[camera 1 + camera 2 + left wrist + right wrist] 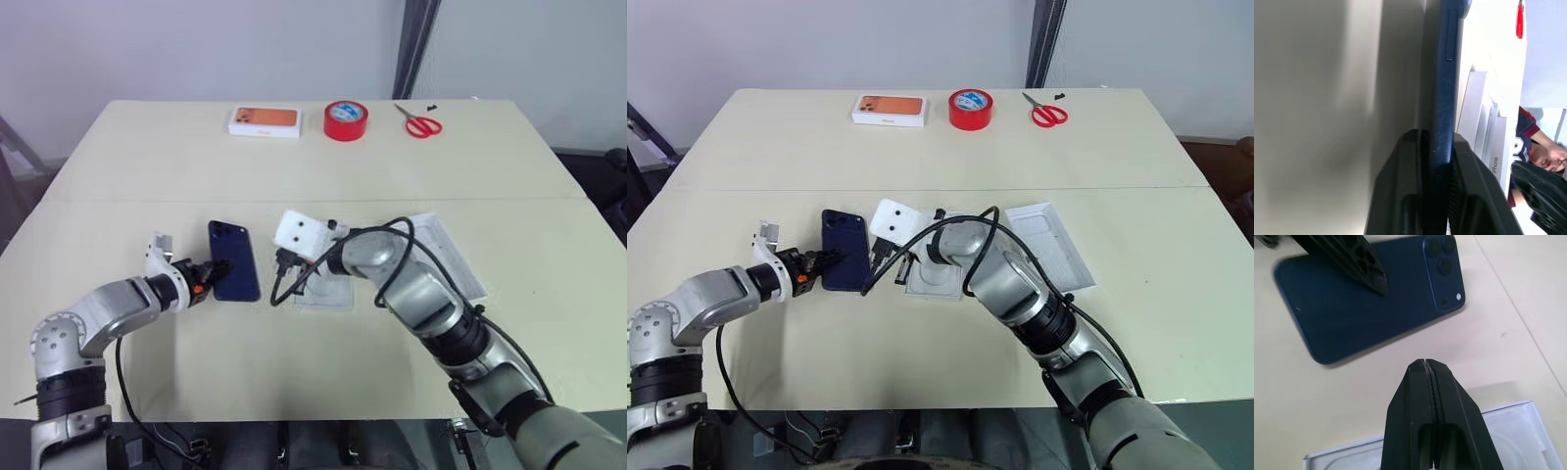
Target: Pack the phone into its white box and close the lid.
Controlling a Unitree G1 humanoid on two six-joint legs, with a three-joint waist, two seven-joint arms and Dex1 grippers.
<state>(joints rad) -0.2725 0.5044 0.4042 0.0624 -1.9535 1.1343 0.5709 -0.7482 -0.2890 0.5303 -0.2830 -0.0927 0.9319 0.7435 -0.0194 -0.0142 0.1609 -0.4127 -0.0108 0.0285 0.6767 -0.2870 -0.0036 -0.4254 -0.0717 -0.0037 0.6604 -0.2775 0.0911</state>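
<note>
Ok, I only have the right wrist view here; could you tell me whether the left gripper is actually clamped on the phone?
Observer: Yes. The left gripper is shut on the phone, one finger on each face at its long edge.
Operator: Thanks. Is anything lying to the right of my right arm?
Observer: A white open piece lies on the table there.
Operator: And the far edge?
Observer: An orange-pictured box, a red tape roll and scissors.
</note>
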